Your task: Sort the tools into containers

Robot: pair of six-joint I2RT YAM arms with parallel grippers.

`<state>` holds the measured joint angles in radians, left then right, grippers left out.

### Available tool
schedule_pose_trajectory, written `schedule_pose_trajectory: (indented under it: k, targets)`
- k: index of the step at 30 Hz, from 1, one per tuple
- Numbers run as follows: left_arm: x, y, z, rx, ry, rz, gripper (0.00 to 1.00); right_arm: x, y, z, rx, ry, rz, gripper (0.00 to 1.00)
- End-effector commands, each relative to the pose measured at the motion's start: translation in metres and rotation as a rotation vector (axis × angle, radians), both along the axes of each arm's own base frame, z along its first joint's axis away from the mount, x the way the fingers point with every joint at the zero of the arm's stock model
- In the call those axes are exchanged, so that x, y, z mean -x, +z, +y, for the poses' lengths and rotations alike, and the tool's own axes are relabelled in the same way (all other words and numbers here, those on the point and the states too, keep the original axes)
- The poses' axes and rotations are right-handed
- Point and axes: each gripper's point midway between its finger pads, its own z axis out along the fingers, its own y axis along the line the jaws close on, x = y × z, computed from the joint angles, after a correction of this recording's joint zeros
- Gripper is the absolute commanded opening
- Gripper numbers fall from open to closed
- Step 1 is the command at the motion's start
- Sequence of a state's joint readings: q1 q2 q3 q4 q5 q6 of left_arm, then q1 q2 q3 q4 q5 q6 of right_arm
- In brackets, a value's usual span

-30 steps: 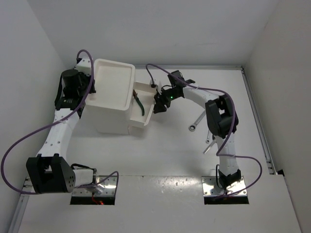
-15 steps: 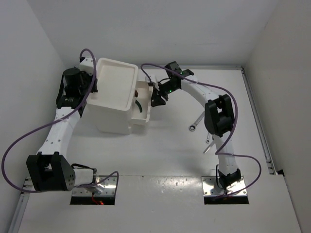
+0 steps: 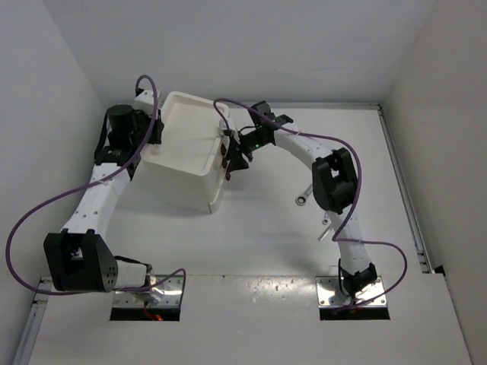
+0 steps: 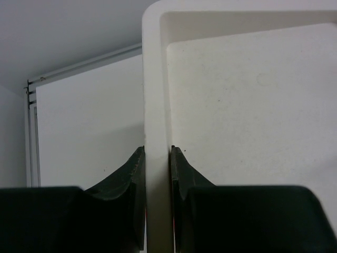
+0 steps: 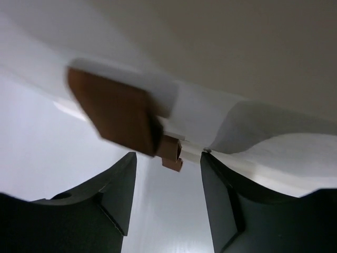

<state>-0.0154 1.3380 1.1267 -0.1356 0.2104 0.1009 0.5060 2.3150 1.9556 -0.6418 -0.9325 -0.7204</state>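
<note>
The tall white container (image 3: 185,188) stands at the back left with its drawers pushed in. My left gripper (image 3: 157,131) is shut on the left rim (image 4: 156,95) of its tray top, one finger on each side, as the left wrist view (image 4: 157,152) shows. My right gripper (image 3: 228,158) is at the container's right face, open (image 5: 168,158), with a reddish-brown drawer knob (image 5: 117,112) just beyond its fingertips and not between them. Two silver wrenches lie on the table to the right: one (image 3: 307,191) in plain sight, the other (image 3: 325,226) partly under the right arm. The silver end of another tool shows by the second wrench.
The right arm's elbow (image 3: 335,179) hangs over the wrenches. Purple cables loop off both arms. White walls close in the table on the left, back and right, with a metal rail (image 3: 403,198) along the right edge.
The open drawer holding green-handled pliers has slid shut, with my right gripper following it leftward. The container has turned and shifted slightly right, with my left gripper still on its rim.
</note>
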Motion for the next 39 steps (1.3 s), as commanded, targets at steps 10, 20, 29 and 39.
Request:
schedule_pose_trajectory:
  k: [10, 20, 29, 39]
  targets:
    - [0.095, -0.11, -0.079, 0.254, -0.207, 0.515, 0.0, -0.026, 0.109, 0.01, -0.355, -0.11, 0.117, 0.64]
    - [0.088, -0.12, -0.055, 0.292, 0.14, 0.519, 0.0, -0.021, 0.139, -0.069, -0.393, -0.458, 0.505, 0.68]
    - [0.084, -0.125, -0.028, 0.303, 0.39, 0.515, 0.0, 0.015, 0.122, -0.088, -0.408, -0.633, 0.795, 0.68]
    - [0.078, -0.138, -0.039, 0.333, 0.379, 0.587, 0.0, 0.002, 0.15, -0.071, -0.607, -0.526, 1.064, 0.68]
